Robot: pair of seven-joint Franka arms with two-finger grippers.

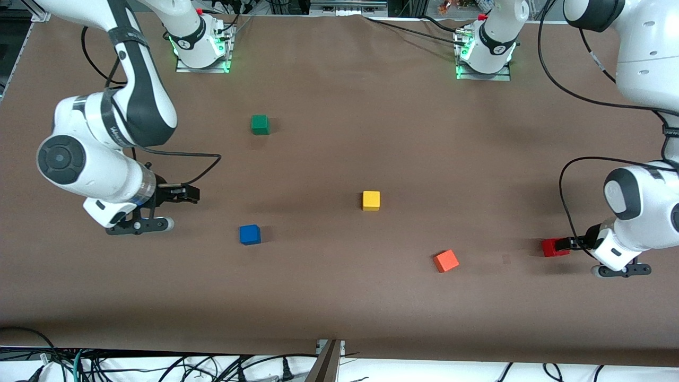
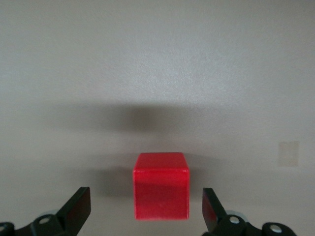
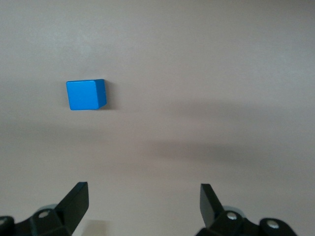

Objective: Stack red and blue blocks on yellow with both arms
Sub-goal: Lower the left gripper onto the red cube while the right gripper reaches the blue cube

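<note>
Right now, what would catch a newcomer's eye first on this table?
The yellow cube sits alone mid-table. The left hand is open above the red cube at the left arm's end, not yet gripping. The right hand hangs open over bare table beside the blue cube.

Both arms are glossy white with dark grey joint sections, black cables looping along them, black two-finger jaws, grey round joint caps and green-lit bases on metal plates.

— Anything crowding the yellow cube (image 1: 371, 200)?
— No, bare table (image 1: 339, 297) all round; the blue cube (image 1: 250, 234) and orange-red cube (image 1: 446, 261) lie well apart from it
</note>
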